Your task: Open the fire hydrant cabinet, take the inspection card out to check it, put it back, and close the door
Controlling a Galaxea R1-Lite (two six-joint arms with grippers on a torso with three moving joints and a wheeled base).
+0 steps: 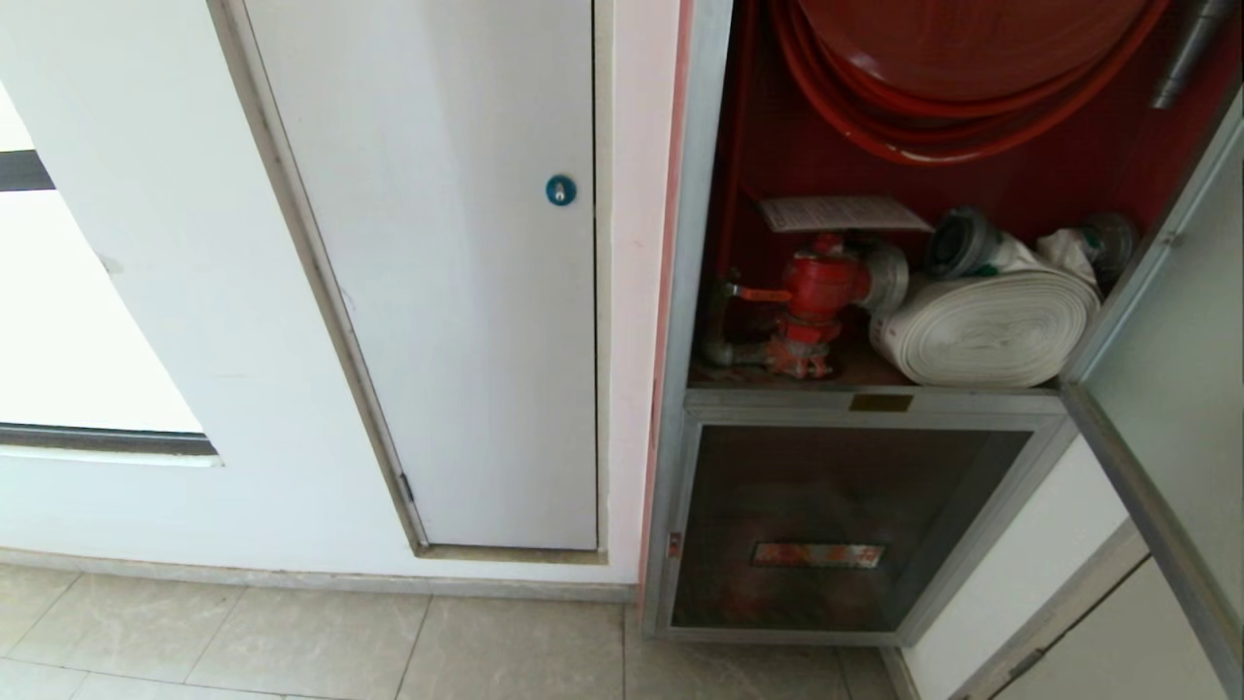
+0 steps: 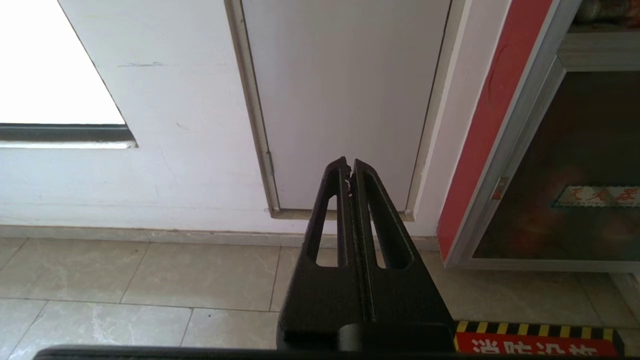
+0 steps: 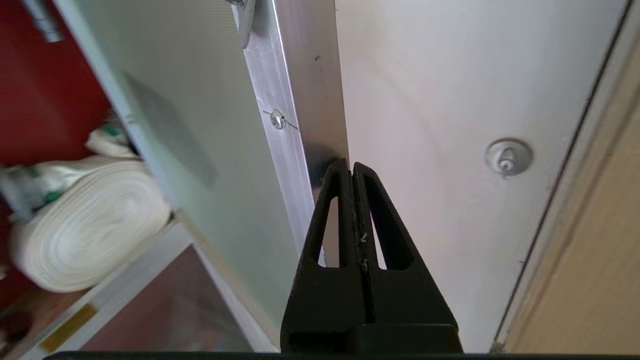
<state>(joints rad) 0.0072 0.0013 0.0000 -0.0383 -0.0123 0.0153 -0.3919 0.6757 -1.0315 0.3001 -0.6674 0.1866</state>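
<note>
The left claw (image 2: pixel 350 167) is parked low, its jaws pressed together on nothing, aimed at the white panel (image 2: pixel 345 100) and the floor tiles (image 2: pixel 150 280). The red-edged frame of the fire hydrant cabinet (image 2: pixel 505 165) lies off to one side of it, well apart; that arm seems to have no part in the work here.

The cabinet stands open. The inspection card (image 1: pixel 842 213) lies flat on top of the red valve (image 1: pixel 821 287), a perch that keeps it in plain reach at the front of the red interior. Beside the valve lies the white rolled hose (image 1: pixel 986 326), with the red hose reel (image 1: pixel 972 68) above.

The door (image 1: pixel 1181 389) is swung wide on the right. The right claw (image 3: pixel 352 167) sits just at the door's silver frame edge (image 3: pixel 300 125), jaws closed and empty. Whether the tips actually touch the metal I cannot tell. From there the hose and card lie beyond the glass pane, inside the cabinet.

With the door open and the card not yet taken, I judge the next job is to reach around the door to the card.
</note>
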